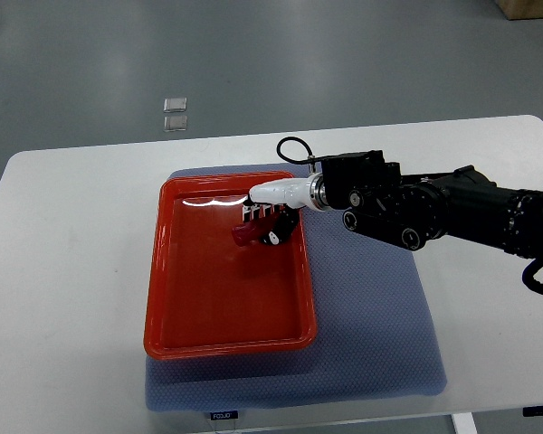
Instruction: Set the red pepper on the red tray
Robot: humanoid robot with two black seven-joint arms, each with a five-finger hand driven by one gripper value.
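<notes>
A red tray (167,289) lies on a blue-grey mat in the middle of the white table. My right hand (268,220), white with dark fingers, reaches over the tray's upper right part from a black arm entering at the right edge. Its fingers curl around a small red pepper (245,234), which hangs just above the tray floor. Much of the pepper is hidden by the fingers. The left arm is out of the picture.
The blue-grey mat (371,325) extends to the right of the tray and below it. The white table (63,271) surrounds the mat. Two small pale squares (175,112) lie on the grey floor beyond the table's far edge.
</notes>
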